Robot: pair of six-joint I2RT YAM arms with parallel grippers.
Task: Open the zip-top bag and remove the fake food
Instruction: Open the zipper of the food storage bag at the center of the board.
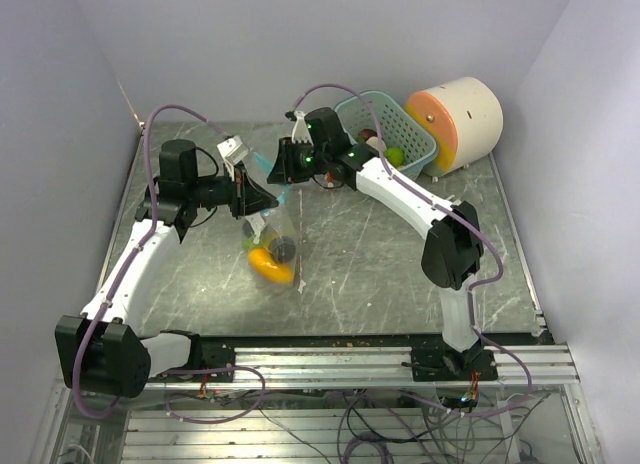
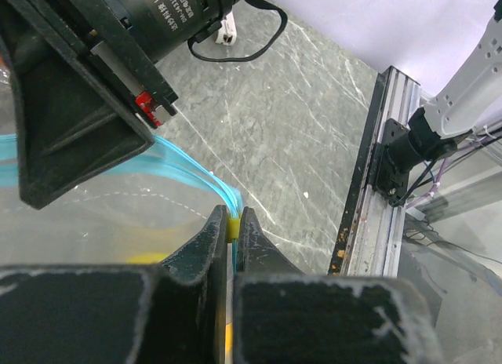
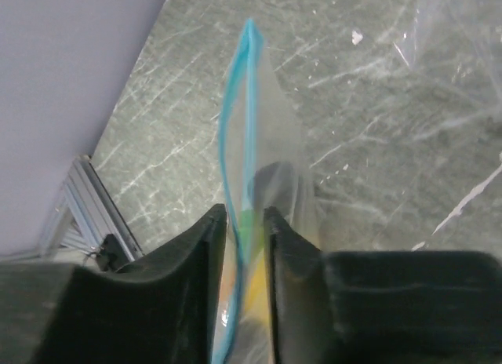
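Overhead view of 2 robot arms working over a grey marbled table point(image 1: 390, 264).

At the left, the left gripper point(image 1: 250, 192) reaches in toward the middle. Its wrist camera shows its fingers point(image 2: 205, 237) pressed tight together, pinching 1 end of the blue zip strip point(image 2: 188, 169) at a small yellow tab.

Between the arms hangs the clear zip-top bag point(image 1: 268, 224), held up by its top edge, its bottom at or near the table. The fake food point(image 1: 270, 267) sits at the bottom of the bag: a yellow-orange piece, a dark round piece and a bit of green.

Just right of the bag's top, the right gripper point(image 1: 283, 169) meets the same rim. Its wrist camera shows its fingers point(image 3: 205, 246) standing close on either side of the blue strip. I cannot tell whether they press the plastic or only flank it.

Further right, a teal basket point(image 1: 372, 104) with a few toy pieces stands near the table's far right corner. A big cream cylinder point(image 1: 470, 112) with an orange face lies beside it.

Progress looks early. The bag is lifted and grasped, and the 2 blue lips seem only slightly parted. Pulling the mouth wide and taking out every piece remains.
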